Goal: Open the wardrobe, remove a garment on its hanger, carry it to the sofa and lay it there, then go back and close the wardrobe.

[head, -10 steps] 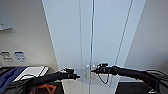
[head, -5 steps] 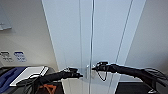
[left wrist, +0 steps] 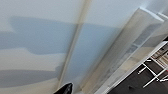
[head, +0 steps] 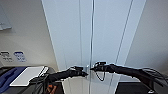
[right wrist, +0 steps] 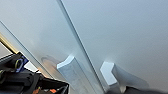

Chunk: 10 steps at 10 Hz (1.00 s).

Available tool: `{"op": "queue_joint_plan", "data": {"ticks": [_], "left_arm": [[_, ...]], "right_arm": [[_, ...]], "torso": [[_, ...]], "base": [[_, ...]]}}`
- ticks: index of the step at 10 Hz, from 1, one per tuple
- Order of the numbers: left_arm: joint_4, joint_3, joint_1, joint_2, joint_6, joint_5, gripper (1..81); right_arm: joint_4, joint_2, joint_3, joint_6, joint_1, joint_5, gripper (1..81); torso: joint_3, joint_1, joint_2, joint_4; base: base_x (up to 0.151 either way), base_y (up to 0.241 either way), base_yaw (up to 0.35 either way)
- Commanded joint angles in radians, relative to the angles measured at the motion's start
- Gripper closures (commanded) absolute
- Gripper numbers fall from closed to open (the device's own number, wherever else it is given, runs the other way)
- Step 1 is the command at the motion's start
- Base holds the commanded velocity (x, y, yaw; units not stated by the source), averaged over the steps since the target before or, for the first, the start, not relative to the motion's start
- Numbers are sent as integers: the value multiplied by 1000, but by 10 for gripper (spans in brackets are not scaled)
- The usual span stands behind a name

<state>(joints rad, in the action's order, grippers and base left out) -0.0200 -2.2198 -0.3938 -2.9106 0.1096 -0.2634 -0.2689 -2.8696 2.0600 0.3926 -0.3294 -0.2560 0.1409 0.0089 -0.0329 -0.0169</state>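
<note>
- White wall frames the shut wardrobe; my left end effector and right end effector meet at its seam, about 6 o'clock, to reach both handles.
- Left wrist: door panels close ahead; finger state unreadable.
- Right wrist: handles flank the seam; I cannot tell my grip.

A flat white rectangular board lies low beside a blue fabric piece. Small blue-and-white labels sit on the pale wall.
</note>
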Motion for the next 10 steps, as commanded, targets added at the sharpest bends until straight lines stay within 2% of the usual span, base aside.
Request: {"op": "queue_joint_plan", "data": {"ticks": [1, 7, 8, 10], "left_arm": [[-21, -58, 190, -61, 1, -8, 10], [-54, -113, 191, -176, 1, -7, 10], [-46, -103, 188, -182, 1, -4, 10], [-43, 1, 165, -158, 1, 0, 10]], "right_arm": [[4, -3, -49, 0, 181, 3, 10], [5, -12, -69, 2, 160, 9, 10], [7, -9, -80, 2, 143, 12, 10], [5, -9, -92, 2, 100, 26, 10]], "torso": [[0, 0, 0, 0], [0, 0, 0, 0], [0, 0, 0, 0], [0, 0, 0, 0]], "base": [[0, 0, 0], [0, 0, 0], [0, 0, 0], [0, 0, 0]]}}
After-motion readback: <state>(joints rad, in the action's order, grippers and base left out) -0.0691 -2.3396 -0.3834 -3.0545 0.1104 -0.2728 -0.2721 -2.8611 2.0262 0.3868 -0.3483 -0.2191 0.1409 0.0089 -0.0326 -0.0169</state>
